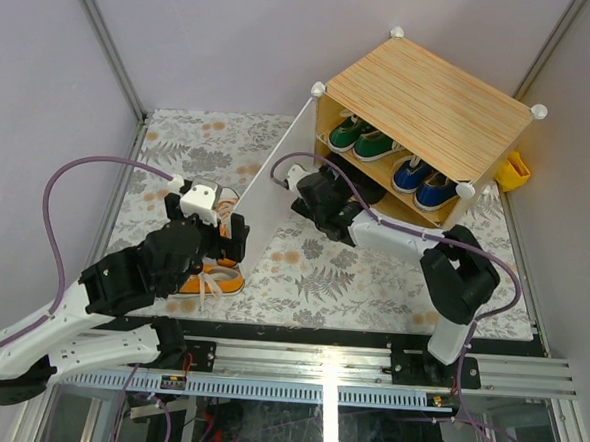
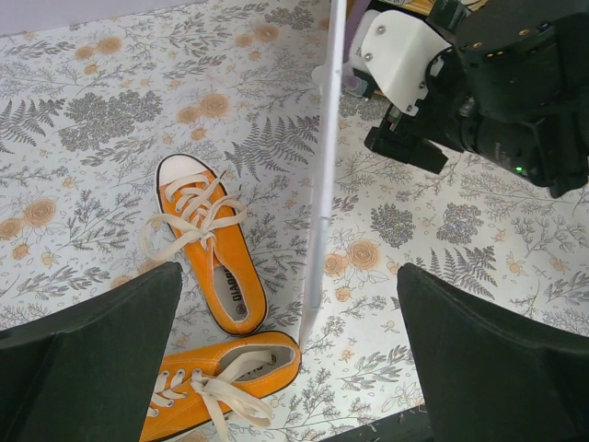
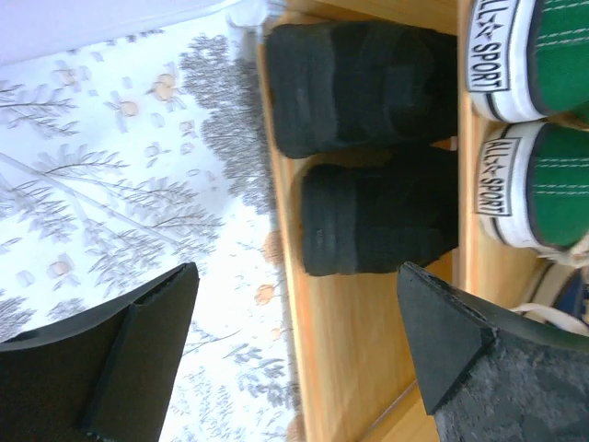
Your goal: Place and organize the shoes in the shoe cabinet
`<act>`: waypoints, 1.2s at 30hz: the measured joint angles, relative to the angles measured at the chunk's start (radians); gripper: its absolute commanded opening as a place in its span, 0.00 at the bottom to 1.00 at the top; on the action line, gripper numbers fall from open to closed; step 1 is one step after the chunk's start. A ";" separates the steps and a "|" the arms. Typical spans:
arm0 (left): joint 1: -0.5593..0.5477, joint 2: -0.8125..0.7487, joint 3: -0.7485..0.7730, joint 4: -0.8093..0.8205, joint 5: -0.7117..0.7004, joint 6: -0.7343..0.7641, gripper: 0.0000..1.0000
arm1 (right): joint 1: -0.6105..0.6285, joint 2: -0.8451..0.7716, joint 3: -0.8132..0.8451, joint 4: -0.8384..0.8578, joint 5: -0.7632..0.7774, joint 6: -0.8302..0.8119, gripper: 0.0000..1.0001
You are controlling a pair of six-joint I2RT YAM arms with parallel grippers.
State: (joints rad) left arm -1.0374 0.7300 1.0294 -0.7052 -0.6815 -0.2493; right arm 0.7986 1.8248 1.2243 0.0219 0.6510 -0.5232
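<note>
Orange canvas marks the pair of shoes [image 2: 210, 247] not yet put away. They lie on the flowered table cover [image 1: 372, 276], left of the cabinet [image 1: 433, 94] and well apart from it. One shoe points its white toe away from the arms. The other lies crosswise just beside its heel, with its laces loose.

The left gripper [image 2: 287, 313] hovers above this pair. Its two dark fingers [image 2: 92, 359] are spread wide and hold nothing.

The cabinet's white door [image 1: 279, 155] is swung open toward the left arm and shows edge-on as a thin line. Its lower free corner comes down near the orange pair.

The cabinet stands at the far right of the table with its wood-grain top up and its open front facing the arms. On the upper shelf the green shoes [image 1: 362, 138] sit to the left and the blue shoes [image 1: 425, 182] to the right, each pair side by side.

On the lower shelf the black shoes [image 3: 373, 216] stand side by side at the left end, heels outward, directly below the green pair.

The right gripper [image 3: 296, 276] is at the front of that lower shelf, just before the black heels. Its fingers are wide apart and grip nothing.

A small yellow object [image 1: 514, 169] lies against the cabinet's right side; what it is cannot be told.
</note>
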 measured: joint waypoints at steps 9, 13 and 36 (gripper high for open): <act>0.000 -0.005 0.018 -0.002 0.010 0.000 1.00 | 0.006 -0.178 -0.014 -0.194 -0.192 0.306 0.91; 0.000 -0.007 0.055 -0.001 0.032 0.000 1.00 | 0.006 -0.320 -0.050 -0.233 -0.254 0.431 0.91; 0.000 -0.042 0.082 0.001 0.056 -0.011 1.00 | -0.111 0.115 0.028 0.065 -0.269 0.681 0.79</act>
State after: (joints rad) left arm -1.0374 0.6876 1.1118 -0.7040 -0.6250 -0.2600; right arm 0.6876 1.9396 1.2522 0.0868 0.3817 0.1577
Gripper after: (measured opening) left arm 0.996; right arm 0.807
